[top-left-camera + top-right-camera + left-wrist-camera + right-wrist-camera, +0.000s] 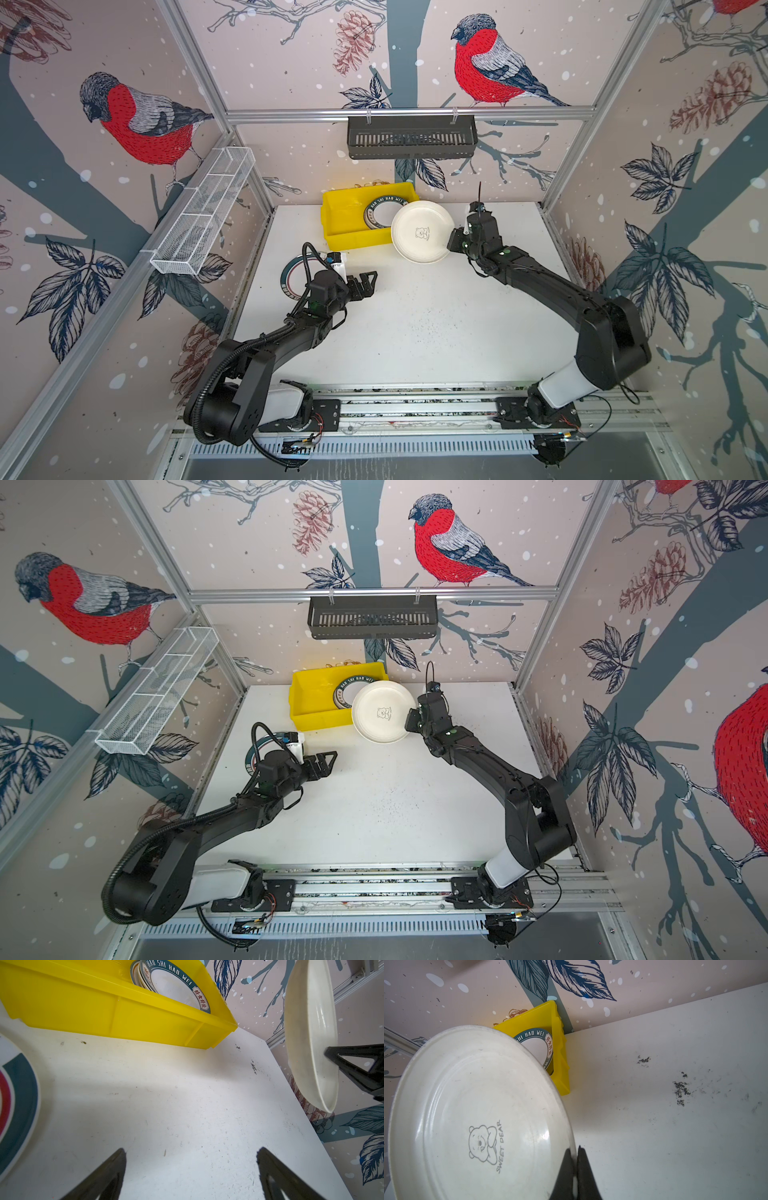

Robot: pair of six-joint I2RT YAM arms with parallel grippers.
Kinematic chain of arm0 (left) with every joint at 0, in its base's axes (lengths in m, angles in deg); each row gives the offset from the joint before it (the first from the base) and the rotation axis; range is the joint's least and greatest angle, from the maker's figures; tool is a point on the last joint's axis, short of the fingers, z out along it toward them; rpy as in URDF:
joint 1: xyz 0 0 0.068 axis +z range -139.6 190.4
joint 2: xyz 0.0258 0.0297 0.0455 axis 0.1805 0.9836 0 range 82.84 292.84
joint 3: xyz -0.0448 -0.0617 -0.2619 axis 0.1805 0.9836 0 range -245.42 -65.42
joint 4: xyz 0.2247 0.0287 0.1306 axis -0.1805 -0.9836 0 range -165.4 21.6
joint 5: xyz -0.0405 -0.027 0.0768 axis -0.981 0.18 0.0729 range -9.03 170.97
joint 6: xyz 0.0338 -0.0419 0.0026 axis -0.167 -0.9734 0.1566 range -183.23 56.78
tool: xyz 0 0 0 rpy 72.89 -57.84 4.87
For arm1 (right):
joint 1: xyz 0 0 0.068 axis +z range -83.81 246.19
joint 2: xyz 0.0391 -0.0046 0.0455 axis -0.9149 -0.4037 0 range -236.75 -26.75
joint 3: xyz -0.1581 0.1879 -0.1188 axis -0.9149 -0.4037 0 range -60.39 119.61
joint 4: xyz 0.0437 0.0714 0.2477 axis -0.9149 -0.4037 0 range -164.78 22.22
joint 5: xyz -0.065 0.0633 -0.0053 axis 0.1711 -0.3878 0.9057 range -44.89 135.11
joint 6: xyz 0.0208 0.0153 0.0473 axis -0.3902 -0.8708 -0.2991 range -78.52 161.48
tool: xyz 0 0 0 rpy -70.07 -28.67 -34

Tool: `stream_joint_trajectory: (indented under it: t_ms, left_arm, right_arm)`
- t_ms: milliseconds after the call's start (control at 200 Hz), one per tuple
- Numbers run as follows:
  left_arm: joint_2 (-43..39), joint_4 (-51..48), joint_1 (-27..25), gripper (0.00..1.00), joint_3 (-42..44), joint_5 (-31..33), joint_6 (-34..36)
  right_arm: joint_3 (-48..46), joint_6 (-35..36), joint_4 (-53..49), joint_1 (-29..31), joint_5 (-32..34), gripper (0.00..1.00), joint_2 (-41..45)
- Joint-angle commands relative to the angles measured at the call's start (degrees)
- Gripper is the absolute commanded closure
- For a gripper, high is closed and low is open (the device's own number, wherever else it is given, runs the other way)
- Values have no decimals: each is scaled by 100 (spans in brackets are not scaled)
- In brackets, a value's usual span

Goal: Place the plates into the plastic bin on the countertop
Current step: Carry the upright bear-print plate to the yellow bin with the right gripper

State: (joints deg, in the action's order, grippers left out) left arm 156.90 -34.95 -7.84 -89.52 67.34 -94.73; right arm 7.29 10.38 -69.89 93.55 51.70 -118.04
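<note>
1. While pinched at its rim, up in the air and off the table: cream plate (422,230) with a little bear drawn on it and the words SWEET DEAR.
2. Clenched tight on that rim, one finger on each side: right gripper (576,1159).
3. Just beside the near right corner of the yellow bin (357,243), not inside it. Covering a bit of that corner in both top views.
4. Already inside the bin, at its right end and tilted: a small pile of plates. In front, a green-rimmed plate (176,985) marked HAO SHI HAO WEI, with red signs on the rim too. Hard to tell how many in the pile.
5. Bin sitting at the back of the white countertop (415,324), close to the back wall.
6. Lying flat on the countertop near its left edge: striped plate (18,1095) with green and red rings, partly hidden by the left arm in both top views.
7. Left gripper (371,284): fingers spread wide, nothing between them, low over the countertop, just right of the striped plate.
8. Black specks sprinkled over the countertop.
9. Up on the walls, well apart from the bin: white wire tray (203,212) on the left, dark slotted basket (411,137) at the back.
</note>
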Motion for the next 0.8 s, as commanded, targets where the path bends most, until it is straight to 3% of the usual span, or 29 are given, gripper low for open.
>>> stream_joint_trajectory:
  t_ms: [0,796]
  left_arm:
    - [-76,447,3,3,71,61,80]
    - [12,382,4,3,54,10,53]
  right_arm:
    - [255,12,264,-2,168,100,-211]
    - [2948,-276,476,-89,-161,100,-2777]
